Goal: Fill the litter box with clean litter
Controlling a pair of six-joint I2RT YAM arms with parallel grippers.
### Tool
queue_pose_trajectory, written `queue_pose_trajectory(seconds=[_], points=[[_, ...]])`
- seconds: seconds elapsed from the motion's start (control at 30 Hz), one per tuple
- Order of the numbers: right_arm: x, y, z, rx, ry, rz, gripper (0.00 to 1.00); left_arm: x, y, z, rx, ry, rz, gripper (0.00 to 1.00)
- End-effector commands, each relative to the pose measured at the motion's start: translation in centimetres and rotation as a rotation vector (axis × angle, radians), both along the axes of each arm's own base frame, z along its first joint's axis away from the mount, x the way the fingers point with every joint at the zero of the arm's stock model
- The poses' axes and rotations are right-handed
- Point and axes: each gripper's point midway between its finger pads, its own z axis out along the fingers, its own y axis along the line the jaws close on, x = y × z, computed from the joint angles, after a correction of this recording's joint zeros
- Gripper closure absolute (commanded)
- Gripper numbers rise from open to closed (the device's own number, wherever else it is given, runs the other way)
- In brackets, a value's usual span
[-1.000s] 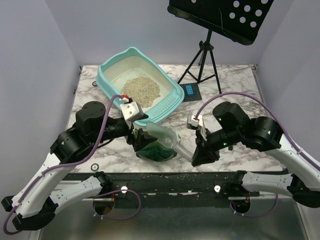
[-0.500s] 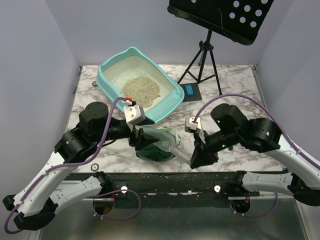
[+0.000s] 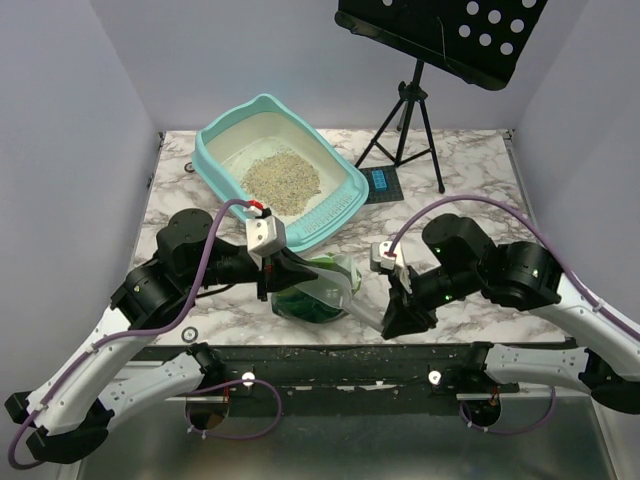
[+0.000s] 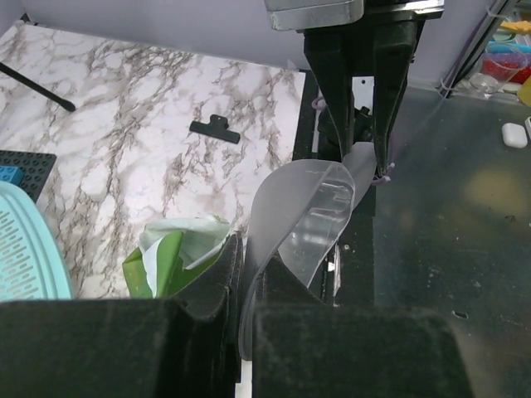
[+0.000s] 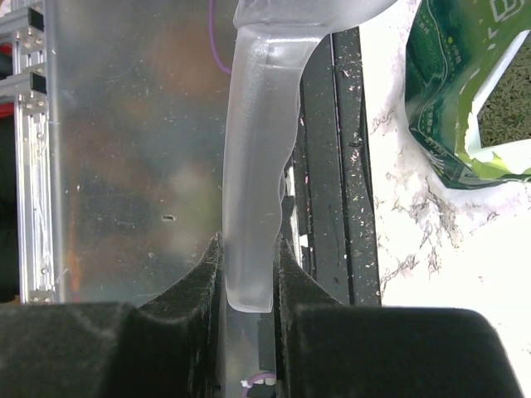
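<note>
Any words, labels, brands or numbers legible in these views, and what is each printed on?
No text can be read.
green bag: white print at its top edge, cropped and blurred, unreadable.
litter box, scoop, black perforated stand: no markings visible.

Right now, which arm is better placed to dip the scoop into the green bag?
Probably right: the right gripper holds the scoop by its handle; the left gripper only pinches its bowl wall, beside the green bag.
</note>
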Motion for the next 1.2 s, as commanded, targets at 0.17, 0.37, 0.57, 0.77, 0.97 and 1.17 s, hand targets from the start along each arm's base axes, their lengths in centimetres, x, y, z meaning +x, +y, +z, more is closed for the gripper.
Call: queue_pose_trajectory(seconds=[0.17,0.37,0.57,0.77,0.97,1.17], points=[[4.5,0.4,3.0,0.075,-0.122,-0.293,0.40,1.5,0.4,0.1,-0.019,-0.079,0.076,1.00],[8.6,0.3,4.4,0.060,-0.230,-0.483,0.30,2.6,0.8,1.0,-0.054,-0.084,0.155,1.00],[14.2,-1.3,8.8,0.157,-0.418,-0.790,0.18,6.2,1.0,1.4,-0.051,-0.086,0.327,1.00],[19.7,-1.6,12.9,0.229,-0.500,-1.020,0.12,10.0,1.0,4.7,-0.121,-0.107,0.483,1.00],[26.3,-2.7,14.1,0.341,-0.360,-1.158,0.12,14.1,1.8,7.7,-0.231,0.056,0.622,1.00],[28.3,-4.9,13.4,0.562,-0.194,-1.102,0.14,17.4,4.1,7.3,-0.339,0.298,0.674,1.00]])
